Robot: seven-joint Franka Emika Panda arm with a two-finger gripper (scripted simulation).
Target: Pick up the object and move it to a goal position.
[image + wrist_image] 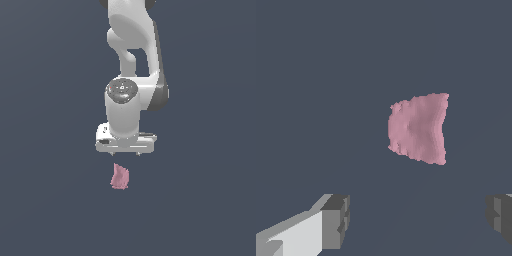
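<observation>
The gripper (125, 152) hangs above the pink object (120, 177), fingers (336, 220) spread wide apart, clear of it; the object sits on the grey floor (50, 200).

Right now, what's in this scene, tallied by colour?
Pink: 1, the jagged lump lying on the dark surface.
White: 1, the arm with its gripper, open above the lump and not touching it.
Total: 2
</observation>
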